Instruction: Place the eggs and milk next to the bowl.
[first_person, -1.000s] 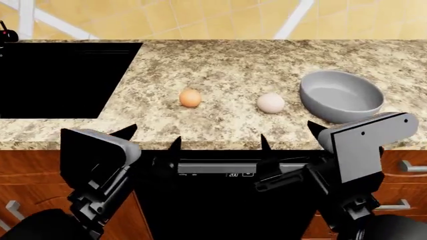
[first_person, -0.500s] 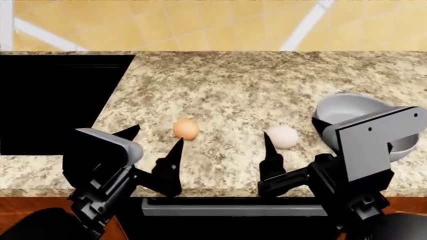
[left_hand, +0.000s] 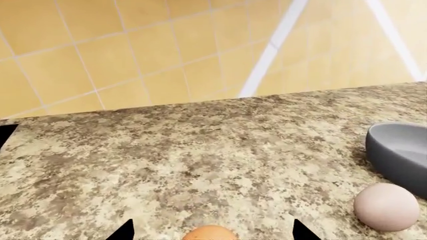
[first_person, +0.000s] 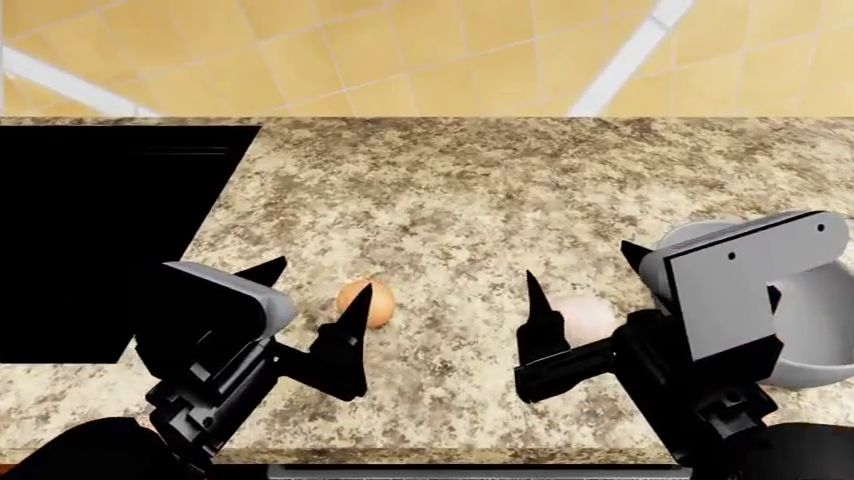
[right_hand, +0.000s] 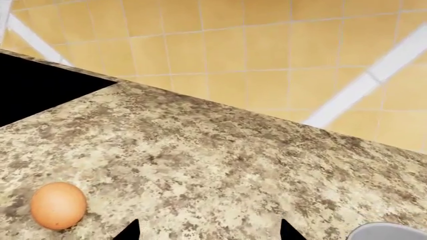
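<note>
An orange-brown egg (first_person: 370, 302) lies on the granite counter (first_person: 454, 200), just beyond my open left gripper (first_person: 316, 280), whose inner finger covers its edge. The left wrist view has this egg (left_hand: 210, 233) between the spread fingertips, at the frame edge. A pale egg (first_person: 585, 316) rests just left of the grey bowl (first_person: 817, 335), which my right arm partly hides. My right gripper (first_person: 578, 262) hangs open over the pale egg, holding nothing. From the right wrist view I see the orange egg (right_hand: 59, 205) and a sliver of the bowl's rim (right_hand: 390, 230). The milk is out of view.
A black sink (first_person: 107, 230) opens in the counter to the left of the eggs. A yellow tiled wall (first_person: 400, 50) stands behind the counter. The counter's front edge runs below both grippers.
The view has moved forward and down over the counter, and the cabinet fronts have left the frame. Both open grippers have advanced over the counter to the eggs.
</note>
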